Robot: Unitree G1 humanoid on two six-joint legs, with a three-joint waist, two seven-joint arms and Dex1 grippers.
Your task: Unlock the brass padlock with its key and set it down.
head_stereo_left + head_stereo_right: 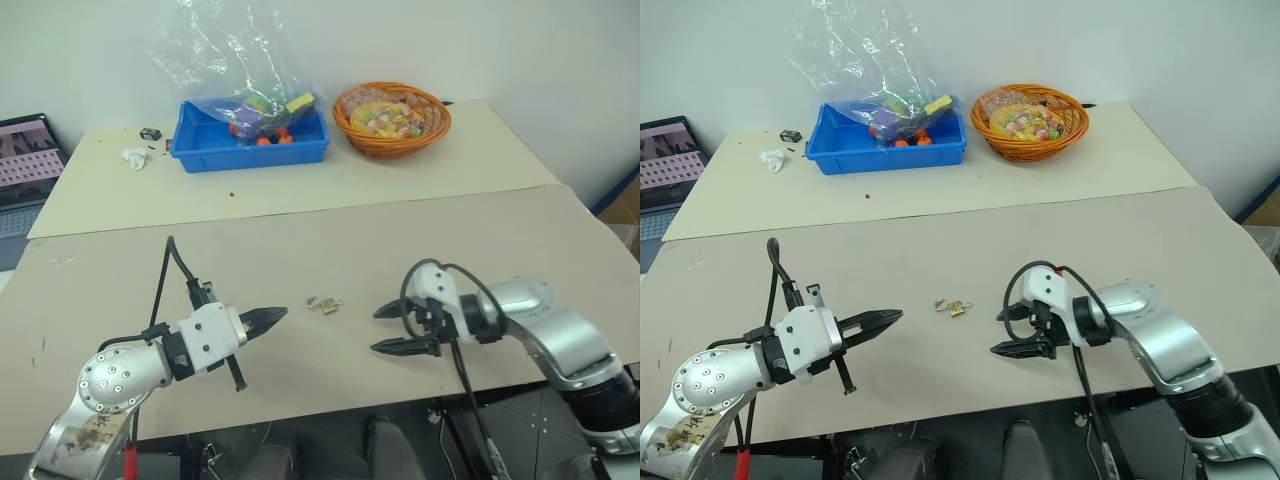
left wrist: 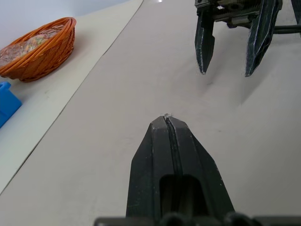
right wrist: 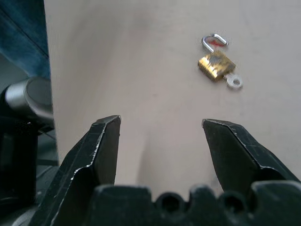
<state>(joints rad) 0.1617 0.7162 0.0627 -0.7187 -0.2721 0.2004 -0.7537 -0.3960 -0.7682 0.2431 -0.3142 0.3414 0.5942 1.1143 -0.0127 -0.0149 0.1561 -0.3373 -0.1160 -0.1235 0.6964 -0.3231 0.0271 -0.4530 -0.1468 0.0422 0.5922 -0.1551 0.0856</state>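
The brass padlock (image 3: pixel 216 65) lies flat on the bench (image 1: pixel 300 250), between the two claws and apart from both. The left claw (image 1: pixel 278 314) is fully closed with nothing visible between its tips, pointing toward the lock from the robot's left. The right claw (image 1: pixel 382 328) stands partly open and empty, pointing in from the robot's right, near the lock but not touching it.

In the right wrist view the thin silvery shackle (image 3: pixel 214 40) appears swung open, hooked on one side only, so the lock looks already unlocked. The key (image 3: pixel 233 82) sticks out of the body's opposite end, its small round head clear of the brass; it seems seated in the keyhole, though the shaft is hidden.

Orientation: the long axis runs shackle to body to key head. On the bench it lies roughly side to side, shackle toward the robot's left, key head toward its right.

Handling, judged: tiny, rigid metal, light, smooth and likely slippery, not fragile. It sits low on the bench, so it may skid or flip under a claw tip. The best hold is probably across the flat brass faces of the body, not the thin shackle or the key, which could pivot or pull out.
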